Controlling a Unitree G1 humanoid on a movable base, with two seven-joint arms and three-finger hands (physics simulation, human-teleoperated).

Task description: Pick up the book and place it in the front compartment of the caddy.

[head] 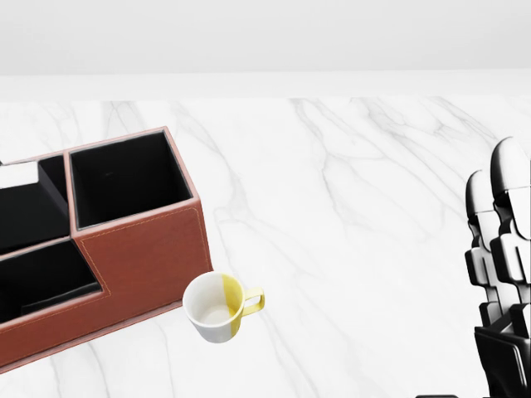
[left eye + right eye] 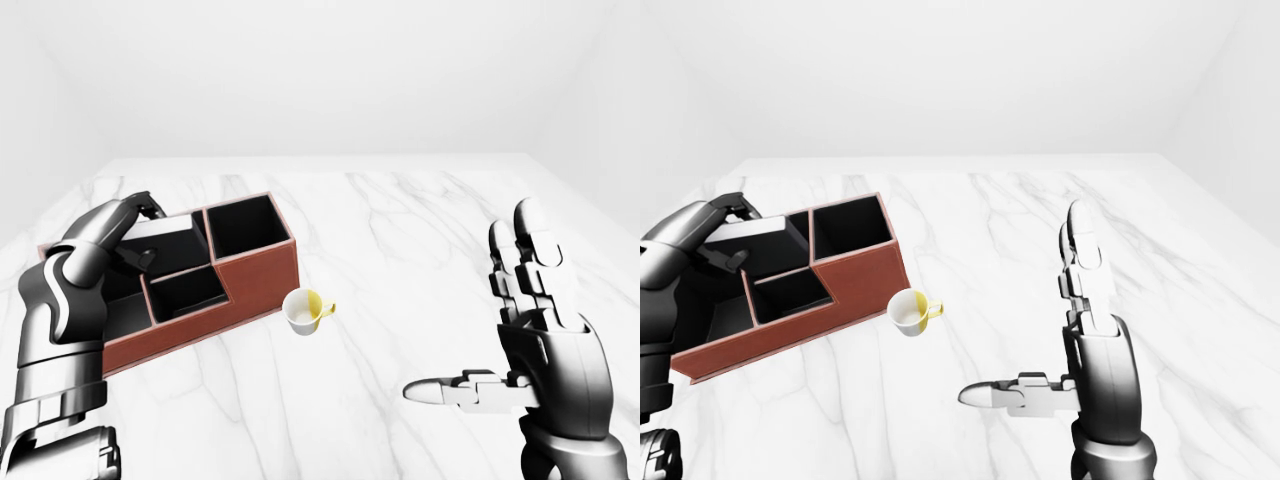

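The brown caddy (image 2: 255, 275) stands at the left of the marble table, with black-lined compartments. My left hand (image 2: 148, 232) is shut on the book (image 2: 170, 230), a dark book with a pale grey edge. It holds the book tilted in the mouth of the compartment just left of the tall square one (image 1: 124, 178). A corner of the book shows in the head view (image 1: 21, 176). How deep the book sits I cannot tell. My right hand (image 2: 475, 320) is open and empty, fingers up and thumb out, at the lower right, far from the caddy.
A white and yellow mug (image 2: 305, 310) stands upright on the marble table (image 2: 400, 230), close to the caddy's lower right corner. A low compartment (image 2: 185, 290) of the caddy lies below the book.
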